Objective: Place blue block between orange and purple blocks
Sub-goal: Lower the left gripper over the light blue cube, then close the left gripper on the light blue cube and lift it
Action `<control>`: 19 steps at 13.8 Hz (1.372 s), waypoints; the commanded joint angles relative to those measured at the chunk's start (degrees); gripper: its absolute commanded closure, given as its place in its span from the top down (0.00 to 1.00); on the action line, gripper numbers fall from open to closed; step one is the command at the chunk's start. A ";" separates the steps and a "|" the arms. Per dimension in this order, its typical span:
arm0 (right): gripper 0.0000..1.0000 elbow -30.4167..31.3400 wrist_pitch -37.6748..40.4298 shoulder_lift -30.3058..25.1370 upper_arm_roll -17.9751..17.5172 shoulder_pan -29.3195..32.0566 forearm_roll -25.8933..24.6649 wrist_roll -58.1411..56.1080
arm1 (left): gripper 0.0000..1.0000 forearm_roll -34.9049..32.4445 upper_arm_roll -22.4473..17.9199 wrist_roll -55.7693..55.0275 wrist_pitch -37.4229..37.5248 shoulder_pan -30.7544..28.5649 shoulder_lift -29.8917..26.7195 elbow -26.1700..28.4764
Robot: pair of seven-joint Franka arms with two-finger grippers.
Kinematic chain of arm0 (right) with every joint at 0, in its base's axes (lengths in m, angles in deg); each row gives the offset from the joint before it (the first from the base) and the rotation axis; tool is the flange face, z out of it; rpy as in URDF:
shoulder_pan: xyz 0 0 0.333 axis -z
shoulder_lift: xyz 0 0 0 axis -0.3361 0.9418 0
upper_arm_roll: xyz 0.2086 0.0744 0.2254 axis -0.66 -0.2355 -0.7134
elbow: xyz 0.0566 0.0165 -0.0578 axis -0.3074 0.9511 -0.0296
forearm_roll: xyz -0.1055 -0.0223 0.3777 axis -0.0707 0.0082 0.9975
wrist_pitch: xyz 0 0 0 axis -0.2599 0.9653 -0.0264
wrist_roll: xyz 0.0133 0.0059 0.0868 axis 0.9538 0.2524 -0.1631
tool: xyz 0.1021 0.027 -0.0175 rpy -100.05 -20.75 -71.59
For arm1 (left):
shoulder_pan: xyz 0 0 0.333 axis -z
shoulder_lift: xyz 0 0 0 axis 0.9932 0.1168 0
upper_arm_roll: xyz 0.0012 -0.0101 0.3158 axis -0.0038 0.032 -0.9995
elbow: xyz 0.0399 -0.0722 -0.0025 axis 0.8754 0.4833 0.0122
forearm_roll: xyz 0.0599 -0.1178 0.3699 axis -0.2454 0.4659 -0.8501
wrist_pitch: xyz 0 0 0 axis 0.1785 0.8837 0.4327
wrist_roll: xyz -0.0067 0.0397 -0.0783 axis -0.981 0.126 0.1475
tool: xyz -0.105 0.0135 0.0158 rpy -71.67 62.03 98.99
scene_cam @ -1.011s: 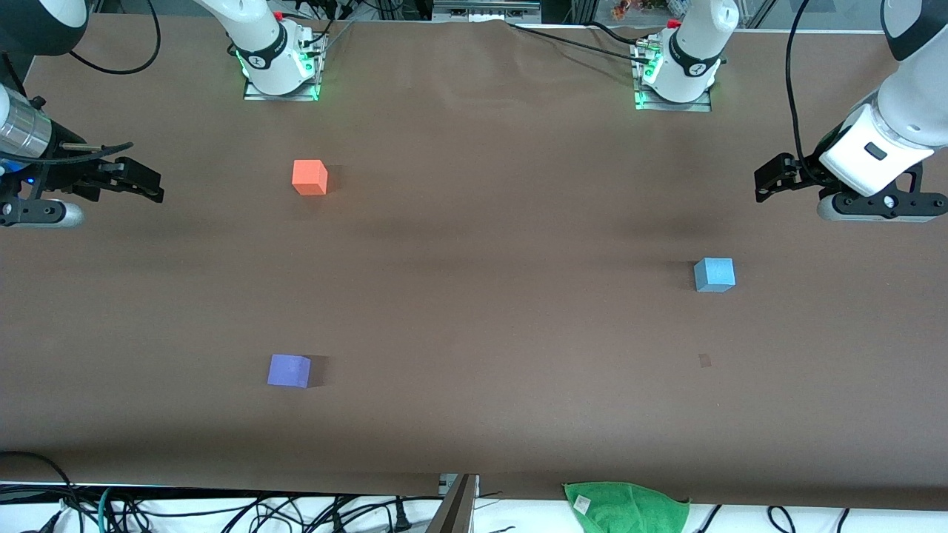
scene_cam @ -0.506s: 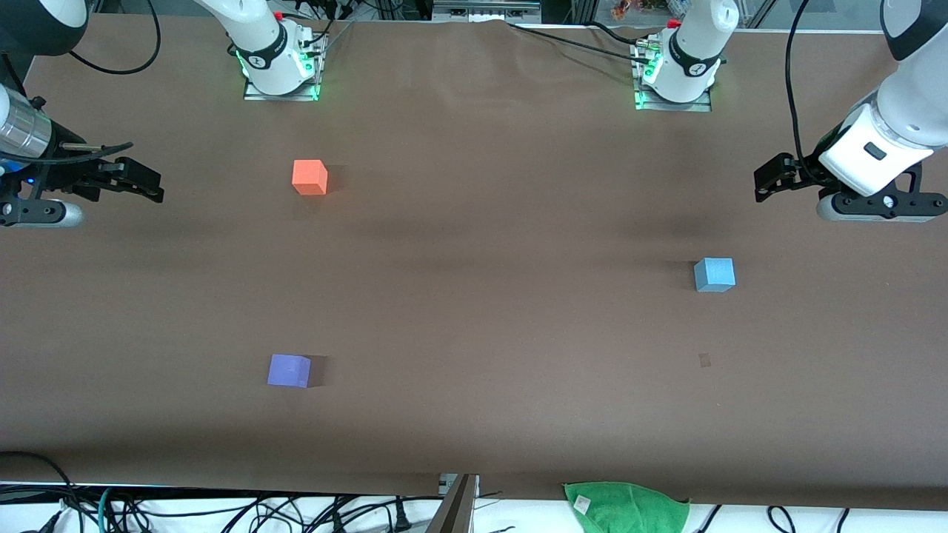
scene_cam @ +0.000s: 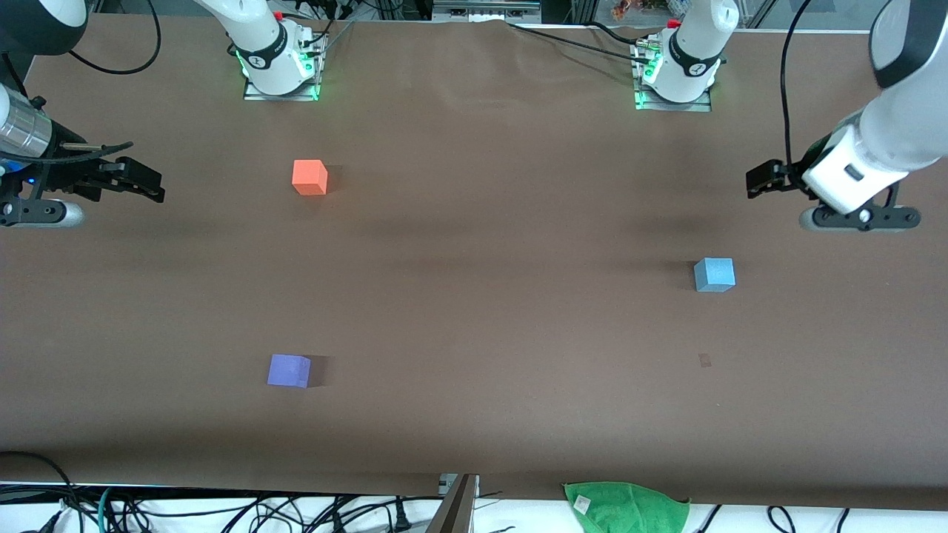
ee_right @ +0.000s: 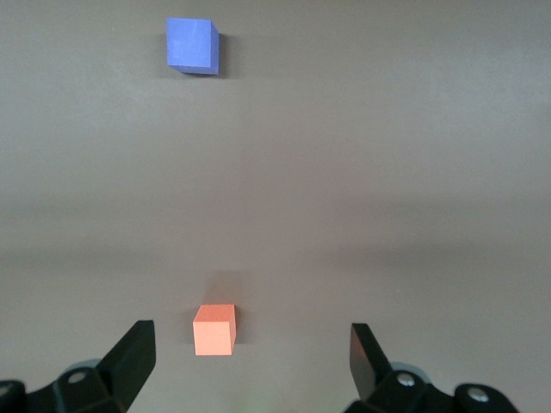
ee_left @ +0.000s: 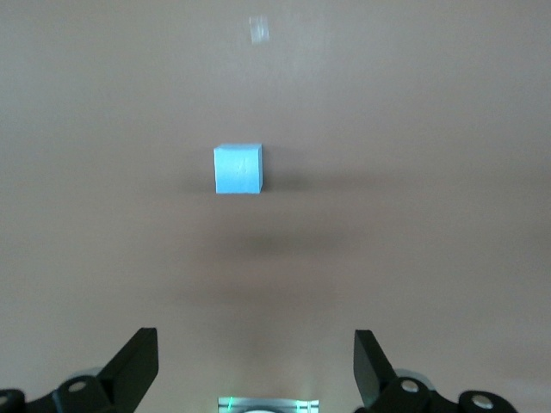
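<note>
The blue block (scene_cam: 715,275) lies on the brown table toward the left arm's end; it also shows in the left wrist view (ee_left: 238,169). The orange block (scene_cam: 309,178) and the purple block (scene_cam: 289,370) lie toward the right arm's end, the purple one nearer the front camera; both show in the right wrist view, orange (ee_right: 214,329) and purple (ee_right: 191,46). My left gripper (scene_cam: 764,180) hangs open and empty in the air over the table's end near the blue block, jaws wide (ee_left: 256,344). My right gripper (scene_cam: 141,183) is open and empty, up over the other end (ee_right: 250,340).
A green cloth (scene_cam: 626,507) lies off the table's near edge, with cables along that edge. The arm bases (scene_cam: 281,70) (scene_cam: 678,78) stand at the back edge. A small mark (scene_cam: 704,360) is on the table near the blue block.
My left arm and gripper have shifted slightly toward the table's middle. The right arm and all three blocks have not moved.
</note>
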 commanded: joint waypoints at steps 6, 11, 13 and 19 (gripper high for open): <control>1.00 0.48 0.54 -1.11 -0.15 0.12 0.97 -1.04 | 1.00 -2.01 -0.13 11.58 -16.20 -5.70 17.54 0.04; 1.00 0.48 0.54 -1.11 -0.15 0.12 0.97 -1.04 | 1.00 -3.41 -0.13 11.49 -32.03 -5.70 20.46 9.34; 1.00 0.48 0.54 -1.11 -0.15 0.12 0.97 -0.96 | 1.00 -3.41 -0.13 10.87 -35.30 -5.70 21.43 11.72; 1.00 0.39 0.45 -1.11 -0.15 0.12 0.97 -0.96 | 1.00 -3.50 -0.13 10.78 -35.83 -5.61 25.29 12.08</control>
